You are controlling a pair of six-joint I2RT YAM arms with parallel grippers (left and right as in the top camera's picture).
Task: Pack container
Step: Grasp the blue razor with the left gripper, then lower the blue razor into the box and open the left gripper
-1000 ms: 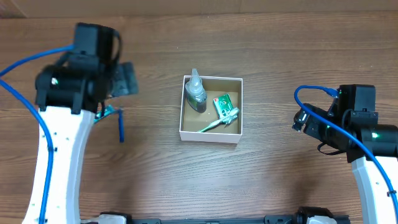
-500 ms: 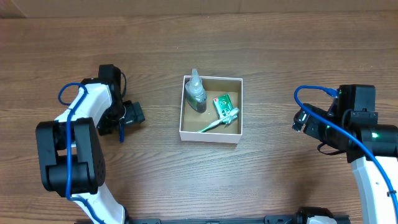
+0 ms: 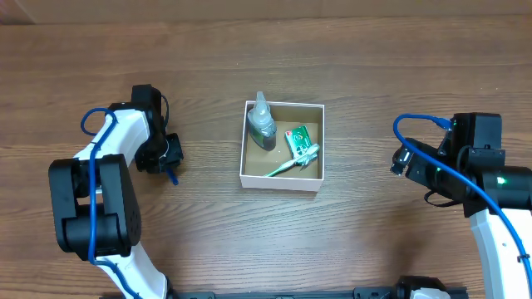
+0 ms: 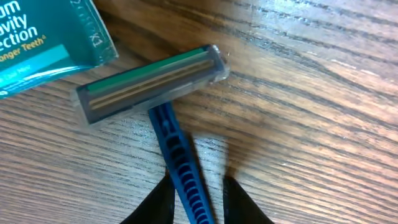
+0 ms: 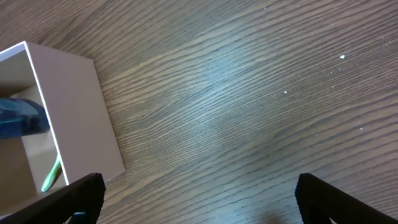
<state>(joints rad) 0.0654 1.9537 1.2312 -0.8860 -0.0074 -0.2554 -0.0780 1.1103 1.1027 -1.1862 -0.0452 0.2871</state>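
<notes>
The container [image 3: 281,180], a white-walled box with a brown inside, sits mid-table and holds a small clear bottle [image 3: 263,124], a green packet [image 3: 299,137] and a toothbrush [image 3: 293,161]. To its left my left gripper [image 3: 166,154] is down at the table. In the left wrist view a blue-handled razor [image 4: 177,146] lies on the wood, and my left gripper [image 4: 196,186] is closing on its handle. A teal toothpaste tube [image 4: 43,37] lies just beyond the razor head. My right gripper [image 3: 401,159] stands open right of the container, nothing between its fingers [image 5: 78,190]; the container wall [image 5: 74,112] shows at left.
Bare wood tabletop surrounds the container on all sides. The left arm's white link and blue cable [image 3: 91,124] lie over the table's left part. The right arm [image 3: 490,187] with its blue cable is at the right edge.
The left arm dropped from high above to the table by the razor. Its jaws, wide open half a second ago, are closing around the blue handle. The right arm has not moved.
</notes>
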